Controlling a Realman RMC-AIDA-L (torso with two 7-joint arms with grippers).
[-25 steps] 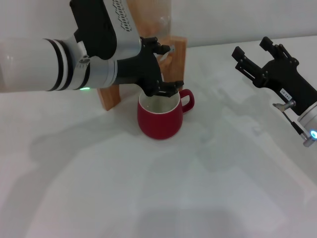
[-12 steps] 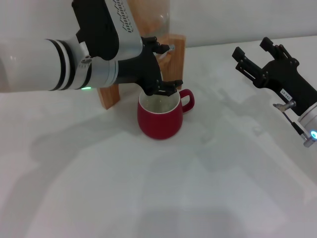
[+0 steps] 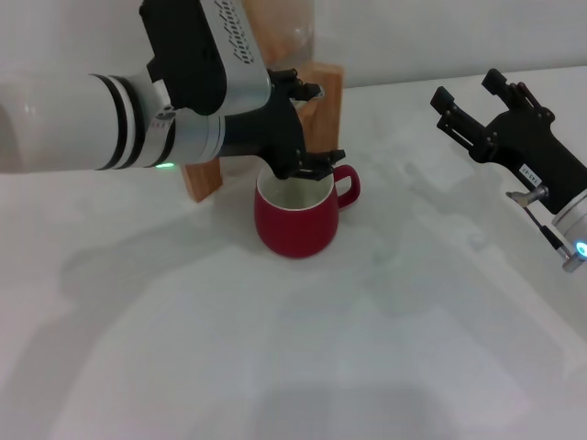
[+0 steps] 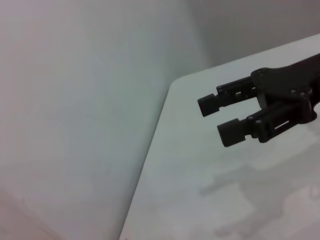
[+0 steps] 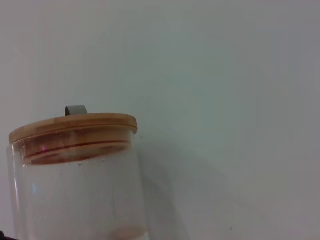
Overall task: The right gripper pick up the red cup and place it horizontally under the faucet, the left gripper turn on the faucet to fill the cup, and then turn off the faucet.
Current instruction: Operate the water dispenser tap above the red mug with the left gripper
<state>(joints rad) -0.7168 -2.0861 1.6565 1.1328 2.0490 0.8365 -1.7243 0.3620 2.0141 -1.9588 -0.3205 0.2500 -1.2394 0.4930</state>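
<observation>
The red cup [image 3: 295, 216] stands upright on the table [image 3: 275, 367], directly below the faucet [image 3: 307, 91]. The left gripper [image 3: 307, 128] brackets the faucet lever, fingers spread. The right gripper [image 3: 470, 105], open and empty, sits well to the right.

A white surface [image 3: 303, 367] fills the scene and meets a pale wall [image 3: 440, 37] at the far side. Just behind the red cup stands a wooden stand [image 3: 328, 105] carrying a clear glass jar [image 5: 75, 190]. The jar is capped with a round wooden lid [image 5: 75, 125], which has a small grey loop [image 5: 76, 109] on top.
</observation>
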